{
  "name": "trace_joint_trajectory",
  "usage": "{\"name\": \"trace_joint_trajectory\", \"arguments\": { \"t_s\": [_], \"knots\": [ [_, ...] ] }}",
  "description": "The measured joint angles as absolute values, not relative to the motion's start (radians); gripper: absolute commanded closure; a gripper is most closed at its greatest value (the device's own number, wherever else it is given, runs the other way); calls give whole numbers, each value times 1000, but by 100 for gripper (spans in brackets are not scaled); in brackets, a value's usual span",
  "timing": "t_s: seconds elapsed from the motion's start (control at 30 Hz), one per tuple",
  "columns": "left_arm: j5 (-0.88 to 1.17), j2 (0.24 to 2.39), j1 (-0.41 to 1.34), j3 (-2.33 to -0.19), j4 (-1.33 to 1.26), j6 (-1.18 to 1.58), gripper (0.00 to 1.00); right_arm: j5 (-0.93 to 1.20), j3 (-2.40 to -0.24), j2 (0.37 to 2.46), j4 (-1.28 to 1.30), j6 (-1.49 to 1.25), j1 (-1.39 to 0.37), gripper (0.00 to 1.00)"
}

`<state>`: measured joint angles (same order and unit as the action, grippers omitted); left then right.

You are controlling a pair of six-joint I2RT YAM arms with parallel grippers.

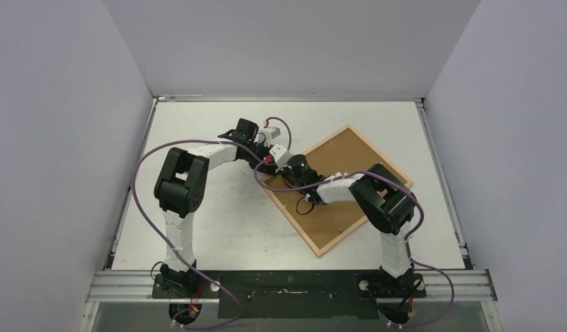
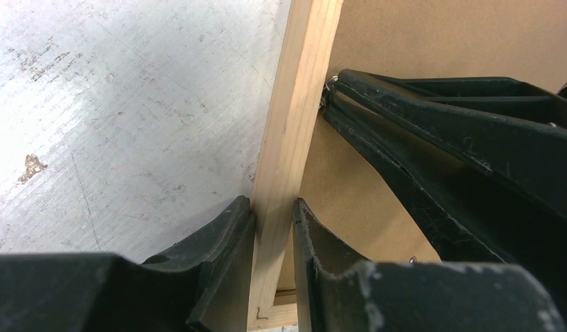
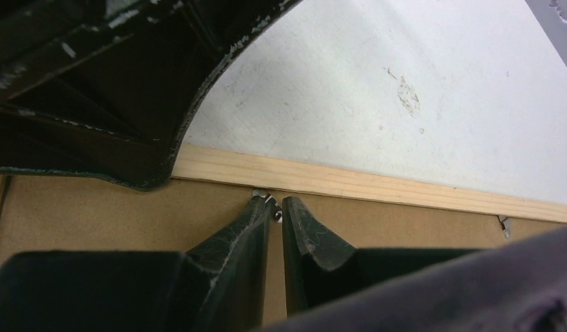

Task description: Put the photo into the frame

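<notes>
The frame (image 2: 294, 104) is seen lying flat on the white surface (image 1: 232, 232), turned so that one corner points toward the arms' bases. It is set right of centre on that surface. Within its narrow light-wood rails a plain brown backing board (image 1: 343, 155) is held, and the opening is filled by it from rail to rail. A small metal tab (image 3: 260, 195) is fixed at the inner edge of one rail, where wood meets board, and a second tab (image 3: 502, 223) is seen further along the same rail. The left hand (image 2: 274, 207) is brought down over the frame's left side. The rail is clamped between its two fingers (image 2: 225, 235), one outside on the surface side and one inside over the board, both pressed against the wood. The right hand (image 3: 275, 204) is reached across the board to the same rail, just beside the left hand. Its fingers are drawn nearly together, with only a thin slit left between them, and their tips are set against the first metal tab. Whether that tab is actually pinched cannot be told from this close, shadowed view, though it appears to be touched.
</notes>
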<state>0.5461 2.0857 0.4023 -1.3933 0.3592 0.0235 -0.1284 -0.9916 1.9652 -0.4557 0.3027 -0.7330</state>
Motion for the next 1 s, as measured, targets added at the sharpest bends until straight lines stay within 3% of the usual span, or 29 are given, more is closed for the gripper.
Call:
{"name": "trace_joint_trajectory", "arguments": {
  "t_s": [0.7,1.0],
  "knots": [
    [585,2109,402,-1414,347,-39,100,-384,-1034,2039,-518,315,-793,90],
    [596,2111,401,-1418,342,-38,100,-455,-1032,2056,-562,326,-809,75]
  ]
}}
